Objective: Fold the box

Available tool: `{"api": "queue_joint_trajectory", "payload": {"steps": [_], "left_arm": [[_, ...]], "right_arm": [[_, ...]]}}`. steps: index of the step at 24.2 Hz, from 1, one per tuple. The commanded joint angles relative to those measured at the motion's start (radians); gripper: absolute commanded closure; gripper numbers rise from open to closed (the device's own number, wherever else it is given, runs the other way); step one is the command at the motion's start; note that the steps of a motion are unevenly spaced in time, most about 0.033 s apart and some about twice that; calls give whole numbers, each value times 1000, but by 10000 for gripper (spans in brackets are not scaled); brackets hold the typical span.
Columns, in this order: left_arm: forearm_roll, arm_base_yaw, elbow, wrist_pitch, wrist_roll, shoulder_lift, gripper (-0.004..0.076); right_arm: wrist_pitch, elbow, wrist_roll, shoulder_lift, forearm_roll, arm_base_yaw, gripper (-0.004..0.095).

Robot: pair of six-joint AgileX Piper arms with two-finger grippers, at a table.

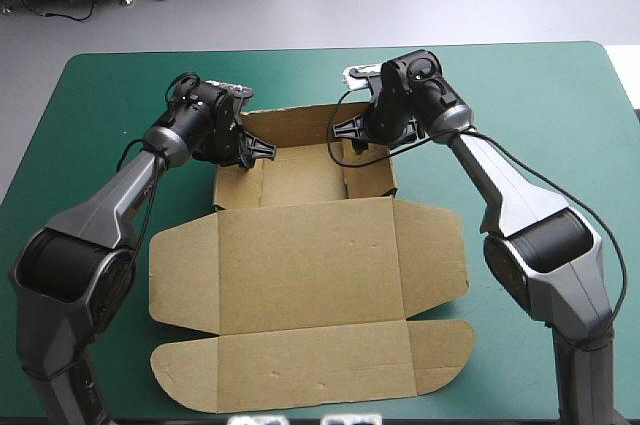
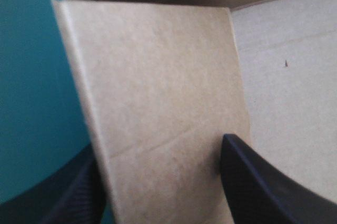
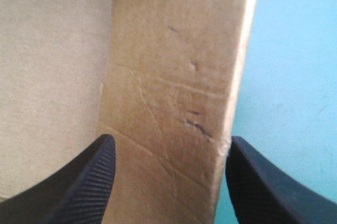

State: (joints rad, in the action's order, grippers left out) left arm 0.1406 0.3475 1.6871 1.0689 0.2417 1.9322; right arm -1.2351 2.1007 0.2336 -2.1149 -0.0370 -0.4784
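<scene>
The brown box (image 1: 310, 265) lies in the middle of the teal-green cover, its lid and flaps flat toward the near edge. At the far end stands a tray (image 1: 300, 173) with raised walls. My left gripper (image 1: 262, 152) is at the tray's left wall (image 2: 158, 92), open, one black finger on each side of the board. My right gripper (image 1: 345, 135) is open astride the right wall (image 3: 179, 76) in the same way. Each wall leans in over the tray floor (image 2: 284, 87).
Bare teal-green cover (image 1: 540, 105) lies on both sides of the box and beyond its far wall (image 1: 290, 125). Rounded flaps (image 1: 435, 260) spread to the lid's sides, and a long flap (image 1: 310, 370) reaches close to the table's near edge.
</scene>
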Motion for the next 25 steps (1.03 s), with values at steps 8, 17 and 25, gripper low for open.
{"api": "queue_joint_trajectory", "payload": {"steps": [8,17,25], "left_arm": [[100,6,55,-46,-2,-231,295],[62,6,-208,-253,-29,-563,316],[45,6,-585,-492,-24,-876,316]], "right_arm": [[-15,76,-11,139,65,4,338],[-15,76,-41,252,49,2,397],[-15,1,-62,316,18,2,398]]}}
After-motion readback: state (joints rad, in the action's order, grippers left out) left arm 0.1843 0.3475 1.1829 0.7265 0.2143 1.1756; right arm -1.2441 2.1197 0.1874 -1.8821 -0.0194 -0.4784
